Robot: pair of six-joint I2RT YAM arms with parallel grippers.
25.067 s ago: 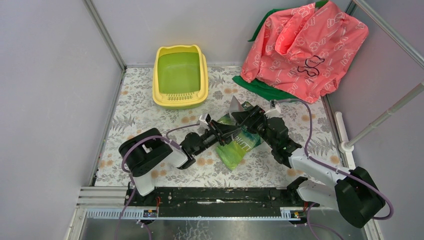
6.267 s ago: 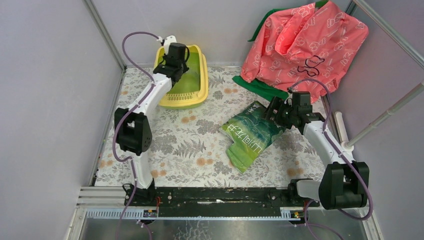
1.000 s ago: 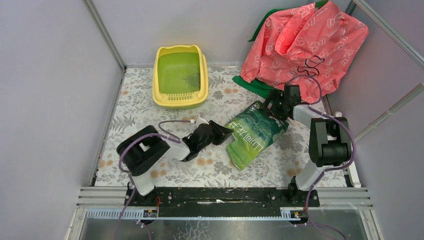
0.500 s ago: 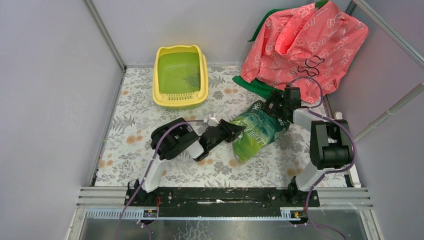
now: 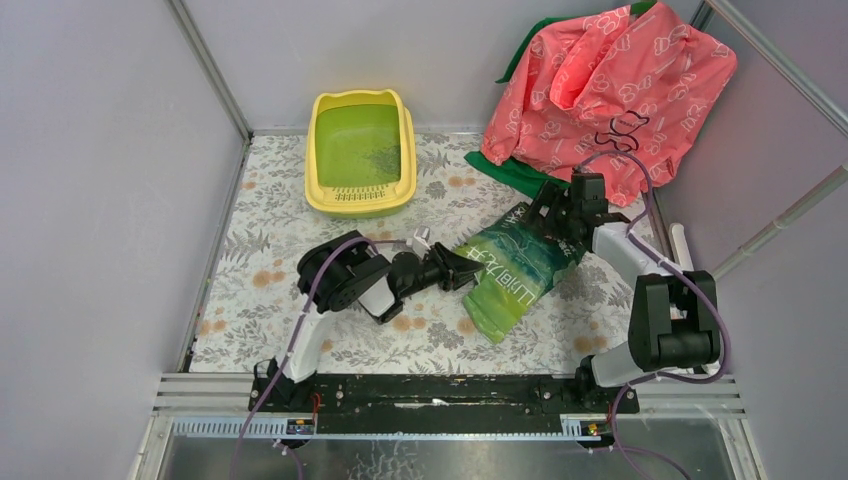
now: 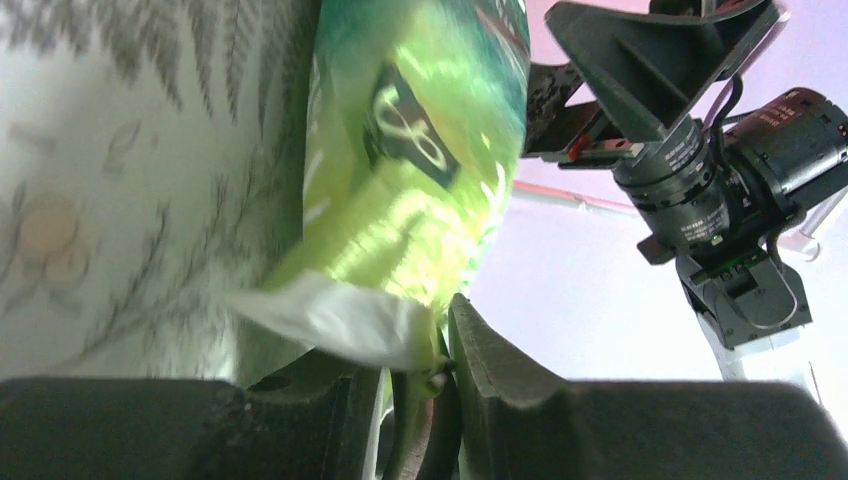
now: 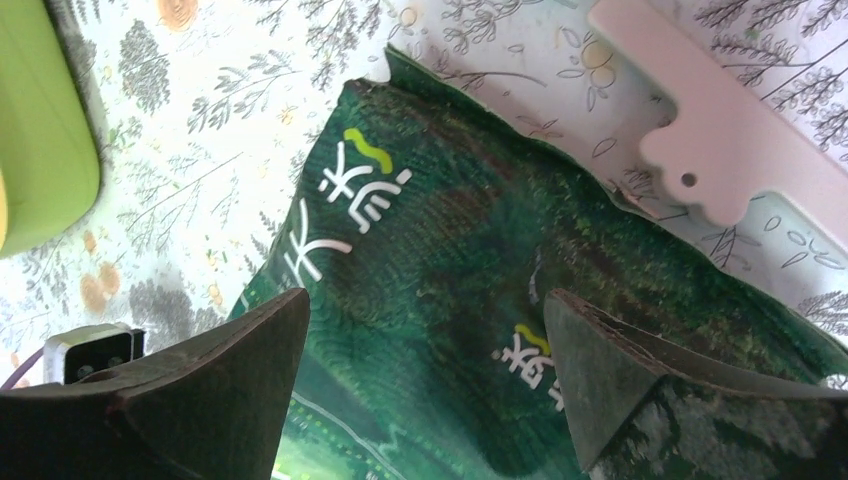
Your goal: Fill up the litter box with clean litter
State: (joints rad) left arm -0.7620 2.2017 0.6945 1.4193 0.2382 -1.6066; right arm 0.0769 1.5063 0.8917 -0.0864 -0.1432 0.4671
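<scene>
The yellow litter box (image 5: 360,155) stands at the back left, green inside, with a thin grainy patch of clean litter (image 5: 386,160) on its right side. A glossy green bag (image 5: 517,268) with white lettering lies mid-table. My left gripper (image 5: 468,268) is shut on the bag's near-left edge; the left wrist view shows the bag (image 6: 415,150) pinched between my left gripper's (image 6: 440,345) fingers. My right gripper (image 5: 558,216) hovers open over the bag's far end, and its jaws (image 7: 425,300) straddle the bag (image 7: 450,250) without touching it.
A pink raincoat (image 5: 610,85) over green cloth hangs at the back right. A white pole base (image 7: 720,150) lies along the right edge. Grey walls close in the left, back and right sides. A corner of the litter box (image 7: 40,130) shows in the right wrist view.
My left arm swung right from the table's left to the bag's edge. The bag bunched up, then stretched out again. The right gripper moved right and down over the far end.
</scene>
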